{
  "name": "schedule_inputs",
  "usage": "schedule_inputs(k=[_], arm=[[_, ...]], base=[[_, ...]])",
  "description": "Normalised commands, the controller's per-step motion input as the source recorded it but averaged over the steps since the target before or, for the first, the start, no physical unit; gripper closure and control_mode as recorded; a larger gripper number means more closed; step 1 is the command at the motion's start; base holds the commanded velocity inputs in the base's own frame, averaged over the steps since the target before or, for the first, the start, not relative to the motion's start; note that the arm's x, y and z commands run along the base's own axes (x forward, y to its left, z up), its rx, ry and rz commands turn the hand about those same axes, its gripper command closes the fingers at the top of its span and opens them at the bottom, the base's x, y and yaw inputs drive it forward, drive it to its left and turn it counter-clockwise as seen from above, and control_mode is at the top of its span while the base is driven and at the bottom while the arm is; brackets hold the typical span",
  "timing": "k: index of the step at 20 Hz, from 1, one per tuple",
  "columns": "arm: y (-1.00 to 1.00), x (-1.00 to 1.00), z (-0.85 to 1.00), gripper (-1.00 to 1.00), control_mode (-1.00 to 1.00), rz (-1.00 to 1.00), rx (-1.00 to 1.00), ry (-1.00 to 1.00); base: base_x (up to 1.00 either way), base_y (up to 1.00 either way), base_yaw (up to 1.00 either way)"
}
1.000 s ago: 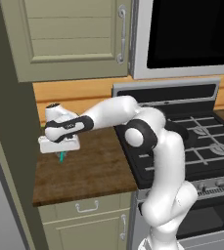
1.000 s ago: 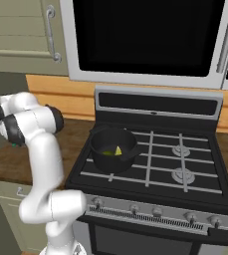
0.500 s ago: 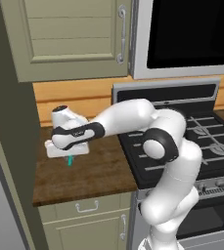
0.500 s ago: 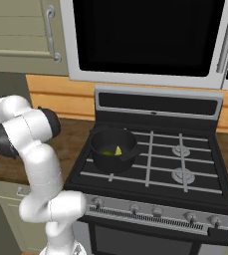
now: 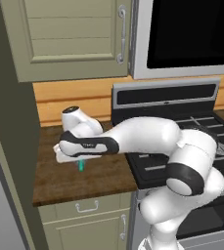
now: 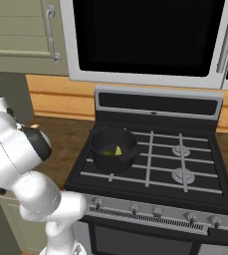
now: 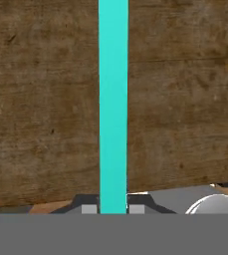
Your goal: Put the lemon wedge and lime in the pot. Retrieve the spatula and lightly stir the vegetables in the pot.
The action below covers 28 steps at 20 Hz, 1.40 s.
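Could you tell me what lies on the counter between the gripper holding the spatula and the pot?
Nothing: in the right base view, bare wooden counter runs up to the stove's edge beside the pot. The gripper grips the spatula.

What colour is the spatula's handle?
Teal; the spatula handle shows best in the hand view.

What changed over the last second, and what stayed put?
The arm's elbow swung forward and lower while the gripper stayed over the wooden counter, its fingers shut on the spatula by its teal handle. Unchanged: the pot on the stove holds the lemon wedge and lime.
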Motion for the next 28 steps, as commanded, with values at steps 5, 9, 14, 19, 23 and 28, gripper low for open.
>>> schedule_inputs(k=[5,9,14,19,23,28], arm=[[-0.74,-0.74,0.92,1.00,-1.00,0.00,0.07,0.00],[-0.83,-0.67,1.00,1.00,-1.00,0.00,0.18,0.00],[-0.91,-0.53,0.70,1.00,-1.00,-0.03,0.31,0.00],[-0.92,-0.13,0.45,1.00,-1.00,-0.11,0.39,0.02],[-0.75,0.14,0.17,1.00,-1.00,-0.13,0.40,0.07],[-0.39,0.07,0.04,1.00,-1.00,-0.02,0.26,0.05]], base=[[0.00,0.00,0.00],[0.00,0.00,0.00],[0.00,0.00,0.00],[0.00,0.00,0.00],[0.00,0.00,0.00],[0.00,0.00,0.00]])
